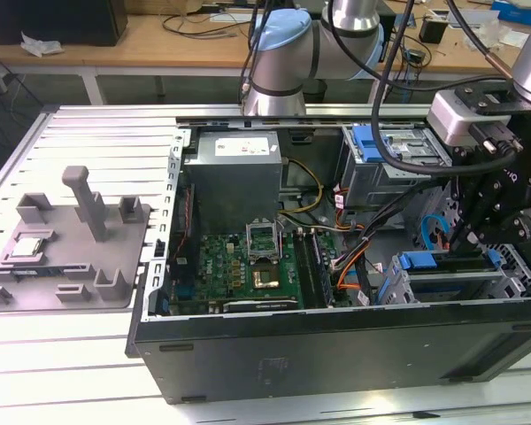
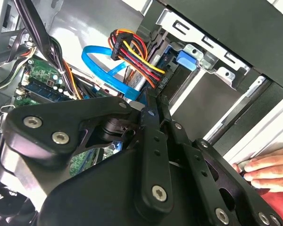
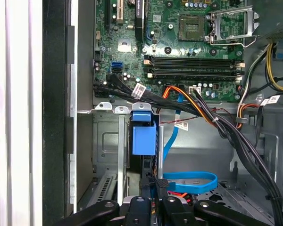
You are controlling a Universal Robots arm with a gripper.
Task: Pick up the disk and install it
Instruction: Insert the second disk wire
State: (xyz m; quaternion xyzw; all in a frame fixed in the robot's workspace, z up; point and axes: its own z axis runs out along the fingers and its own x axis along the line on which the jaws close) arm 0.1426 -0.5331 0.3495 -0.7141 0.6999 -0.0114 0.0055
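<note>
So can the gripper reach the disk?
Probably yes. In the first wrist view the gripper sits right by the disk in its bay, with nothing between them. The blue cable loops off to one side.

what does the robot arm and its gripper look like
The arm has silver tube sections and pale blue joint caps, with black cables draped along it. At its wrist sits a light grey block. The gripper is matte black, built from flat linkage bars joined by silver screws.
</note>
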